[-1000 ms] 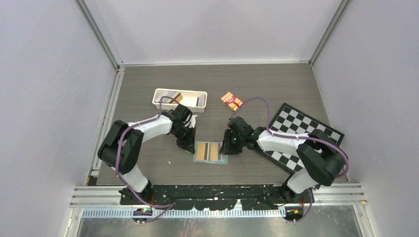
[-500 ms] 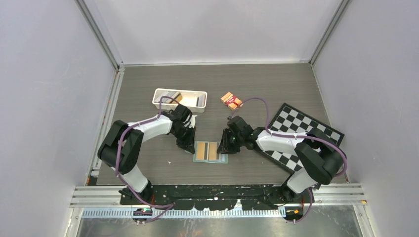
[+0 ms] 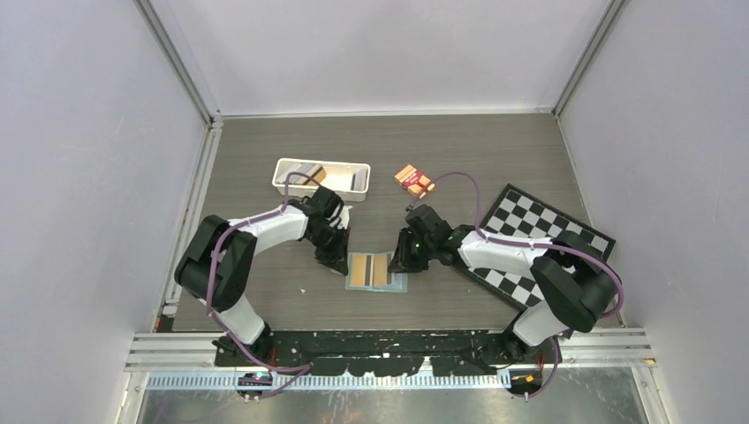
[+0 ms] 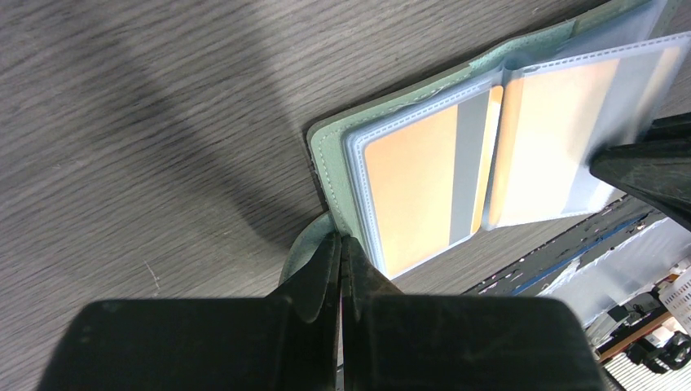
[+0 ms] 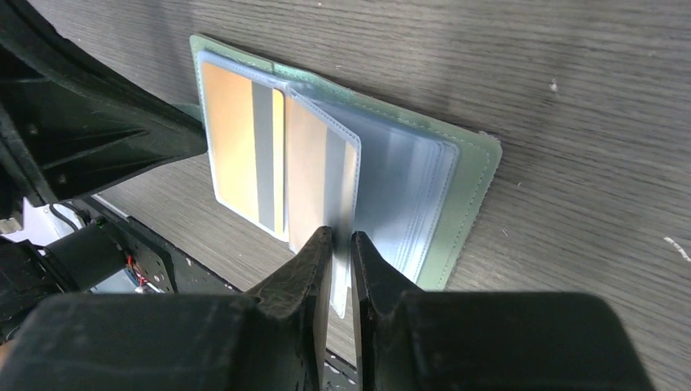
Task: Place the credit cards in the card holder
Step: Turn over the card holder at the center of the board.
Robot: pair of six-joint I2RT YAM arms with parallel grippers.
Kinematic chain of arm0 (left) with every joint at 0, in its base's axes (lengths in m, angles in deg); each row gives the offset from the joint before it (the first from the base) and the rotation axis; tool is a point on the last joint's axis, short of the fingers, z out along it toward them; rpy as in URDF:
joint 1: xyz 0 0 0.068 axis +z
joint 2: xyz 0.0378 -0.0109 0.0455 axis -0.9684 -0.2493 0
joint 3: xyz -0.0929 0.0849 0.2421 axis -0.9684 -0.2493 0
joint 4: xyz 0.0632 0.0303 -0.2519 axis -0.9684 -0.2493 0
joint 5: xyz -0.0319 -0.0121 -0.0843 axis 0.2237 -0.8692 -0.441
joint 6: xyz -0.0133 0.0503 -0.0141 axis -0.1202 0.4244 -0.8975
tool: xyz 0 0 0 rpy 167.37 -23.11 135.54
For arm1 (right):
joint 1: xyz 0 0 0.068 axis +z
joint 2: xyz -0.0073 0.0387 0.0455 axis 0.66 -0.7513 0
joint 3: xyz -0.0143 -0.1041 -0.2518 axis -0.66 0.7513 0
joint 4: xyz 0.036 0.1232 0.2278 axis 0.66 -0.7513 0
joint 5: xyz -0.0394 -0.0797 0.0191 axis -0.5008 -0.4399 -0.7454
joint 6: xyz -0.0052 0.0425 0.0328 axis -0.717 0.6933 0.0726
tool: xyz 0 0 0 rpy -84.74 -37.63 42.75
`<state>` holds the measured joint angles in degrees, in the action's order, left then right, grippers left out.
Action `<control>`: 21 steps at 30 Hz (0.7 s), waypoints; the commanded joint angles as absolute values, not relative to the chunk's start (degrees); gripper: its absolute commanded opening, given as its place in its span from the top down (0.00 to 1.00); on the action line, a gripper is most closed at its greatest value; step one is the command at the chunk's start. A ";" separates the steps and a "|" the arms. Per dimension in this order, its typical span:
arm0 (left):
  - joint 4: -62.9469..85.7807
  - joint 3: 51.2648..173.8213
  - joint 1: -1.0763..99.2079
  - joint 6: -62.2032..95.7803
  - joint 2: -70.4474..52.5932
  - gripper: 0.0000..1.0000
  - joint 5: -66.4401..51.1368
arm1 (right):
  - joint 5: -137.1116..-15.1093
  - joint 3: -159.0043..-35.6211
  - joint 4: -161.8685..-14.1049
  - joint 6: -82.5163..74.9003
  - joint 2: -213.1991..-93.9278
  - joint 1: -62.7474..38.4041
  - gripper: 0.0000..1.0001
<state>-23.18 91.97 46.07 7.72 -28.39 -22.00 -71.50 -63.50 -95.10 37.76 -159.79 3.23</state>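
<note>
The sage-green card holder [image 3: 399, 284] lies open on the table between the arms, with clear sleeve pages holding gold-tan credit cards [image 4: 411, 187] that have grey stripes. My left gripper [image 4: 341, 240] is shut on the holder's clasp tab [image 4: 303, 244] at its left edge; it also shows in the top view [image 3: 336, 259]. My right gripper [image 5: 341, 236] is shut on the bottom edge of one clear sleeve page [image 5: 322, 171], which stands raised above the stack of pages [image 5: 407, 195]. More cards [image 3: 311, 171] lie in the white tray.
The long white tray [image 3: 284, 184] stands behind the left arm. An orange-and-red packet [image 3: 412, 179] lies at the back centre. A checkerboard mat [image 3: 530, 231] lies under the right arm. The table's near edge and black rail are just below the holder.
My right gripper has shifted a little to the left with the sleeve page in it. The left gripper and the holder have stayed in place.
</note>
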 commanded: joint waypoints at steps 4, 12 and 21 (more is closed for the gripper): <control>-21.74 93.02 45.77 7.69 -29.74 1.00 -23.06 | -72.80 -67.33 -97.92 35.97 -156.25 3.70 0.81; -21.64 92.93 45.78 7.72 -29.81 1.00 -23.15 | -67.76 -67.27 -90.53 37.10 -158.50 3.79 0.79; -21.45 92.84 45.77 7.63 -29.64 1.00 -22.80 | -65.49 -70.63 -84.51 37.28 -165.80 6.24 0.71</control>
<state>-23.07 92.12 46.07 7.70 -28.76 -22.72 -67.48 -67.79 -89.96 37.17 -163.03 4.85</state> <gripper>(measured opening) 0.007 0.279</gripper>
